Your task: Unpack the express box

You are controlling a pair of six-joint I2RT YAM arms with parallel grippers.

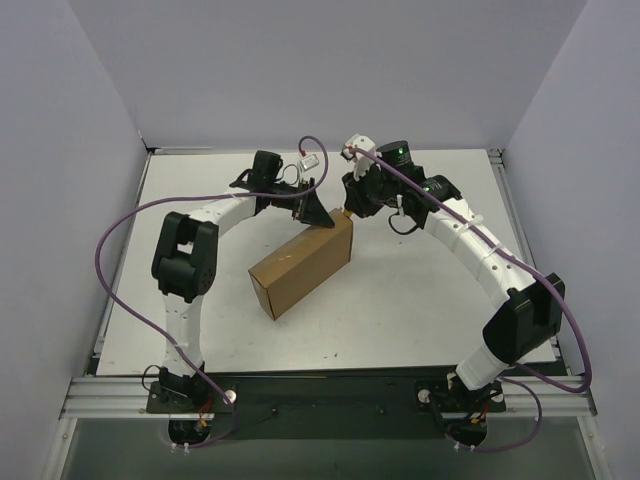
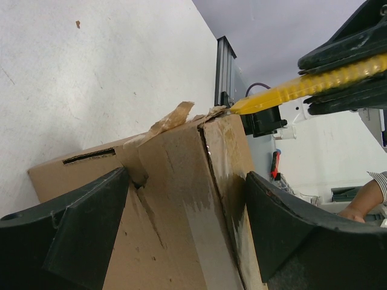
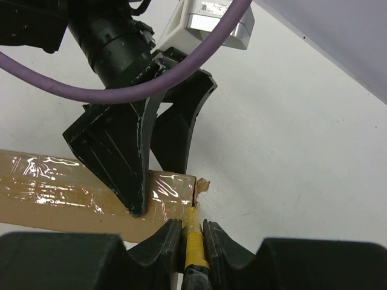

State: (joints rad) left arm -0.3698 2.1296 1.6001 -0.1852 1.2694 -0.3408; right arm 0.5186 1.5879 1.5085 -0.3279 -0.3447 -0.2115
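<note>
The express box (image 1: 300, 265), brown cardboard, lies closed and slanted mid-table. My left gripper (image 1: 322, 218) straddles its far right corner, and its jaws are wide open around that end (image 2: 187, 229). The box's taped seam and torn corner (image 2: 175, 199) lie between the fingers. My right gripper (image 1: 347, 208) is shut on a small yellow-handled tool (image 3: 193, 241). The tool's tip touches the seam at that same box corner, beside the left gripper (image 3: 160, 193). The tool also shows in the left wrist view (image 2: 302, 87). The box's taped top (image 3: 72, 193) is glossy.
The white table (image 1: 430, 300) is ringed by grey walls, with an aluminium rail (image 1: 330, 385) at the near edge. Purple cables loop over both arms. A person's hand (image 2: 357, 211) shows beyond the table edge in the left wrist view.
</note>
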